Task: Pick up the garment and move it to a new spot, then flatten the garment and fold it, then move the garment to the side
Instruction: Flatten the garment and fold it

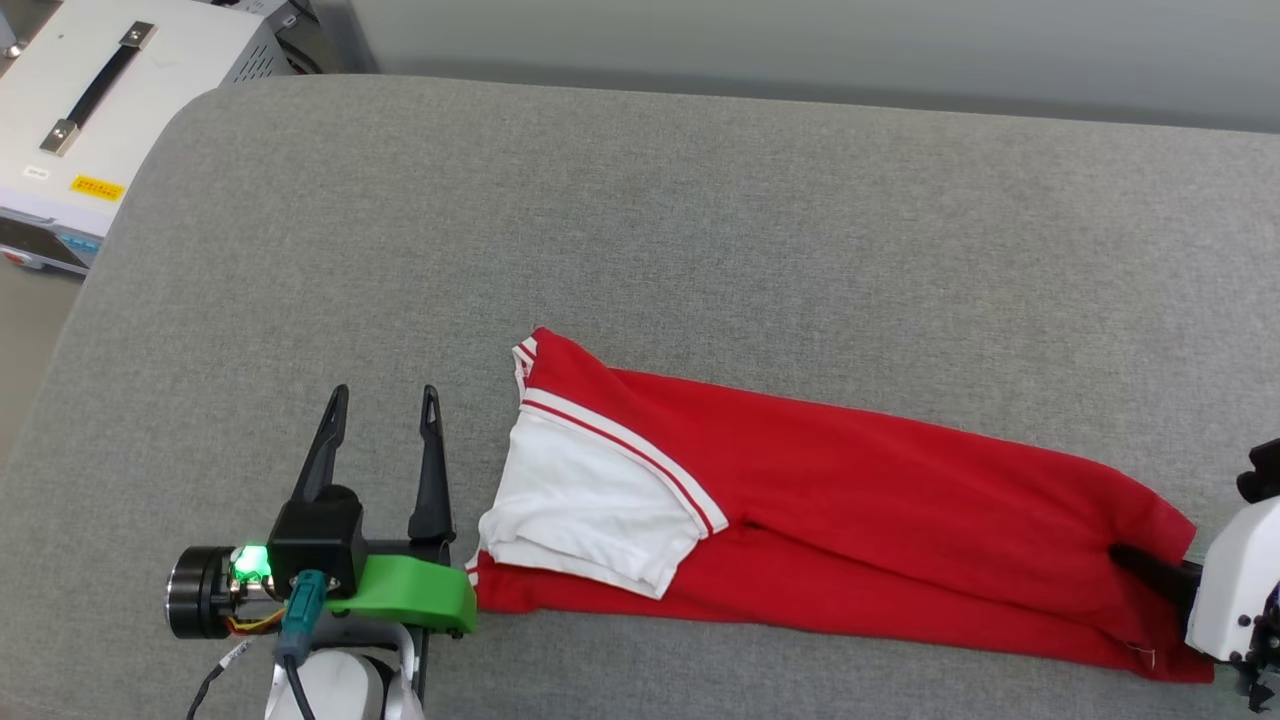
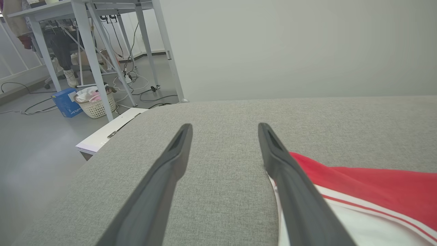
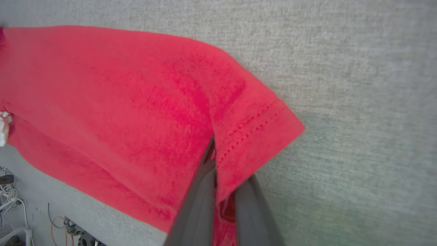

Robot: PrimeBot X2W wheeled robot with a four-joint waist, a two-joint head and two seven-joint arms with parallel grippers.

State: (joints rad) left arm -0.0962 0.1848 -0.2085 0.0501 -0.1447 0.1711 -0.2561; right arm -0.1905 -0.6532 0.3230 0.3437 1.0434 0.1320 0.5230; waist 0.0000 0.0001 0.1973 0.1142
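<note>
- One shirt, red, folded lengthwise into a long band. It lies flat on the near part of the grey cushion, running from the middle out to the right edge.
- One white sleeve shows on top at the shirt's left end, edged with red-and-white striped trim. No letters or number face up.
- Two grippers, two dark fingers each.
- Left gripper: fingers spread wide with nothing between them but bare cushion. It sits just left of the sleeve end. In the left wrist view one finger overlaps the shirt's edge – contact cannot be told.
- Right gripper: pinched tight on the stitched hem corner at the shirt's right end, with red cloth caught between the two fingers. That corner is raised a little off the cushion.
- One white box with a dark handle stands beyond the cushion's far left corner.
- On the floor, in the left wrist view – one pale basket and one blue box, side by side.
</note>
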